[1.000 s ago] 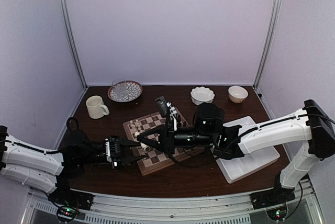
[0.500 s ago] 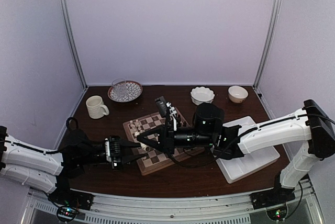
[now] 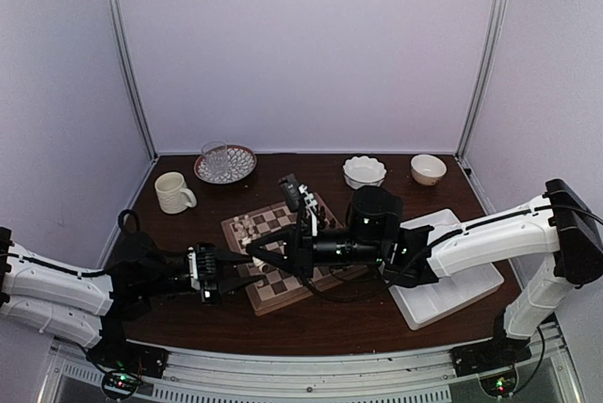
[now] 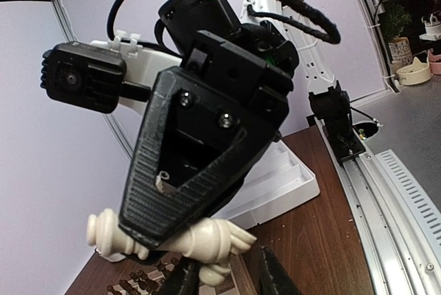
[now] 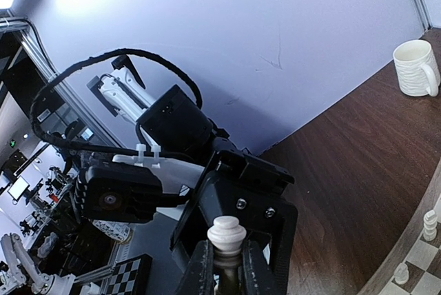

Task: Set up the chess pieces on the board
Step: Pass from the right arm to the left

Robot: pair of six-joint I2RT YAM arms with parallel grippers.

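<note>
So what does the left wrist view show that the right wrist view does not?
Only left wrist: the tray and some dark pieces. Only right wrist: the mug and two standing white pieces. Both: the held piece, clamped in the right gripper.

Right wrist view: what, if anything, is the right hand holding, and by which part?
A cream chess piece, pinched around its stem below the rounded head.

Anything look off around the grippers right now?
Yes. The right gripper holds a cream chess piece lying sideways over the board, not upright, and the left gripper straddles one end of it.
</note>
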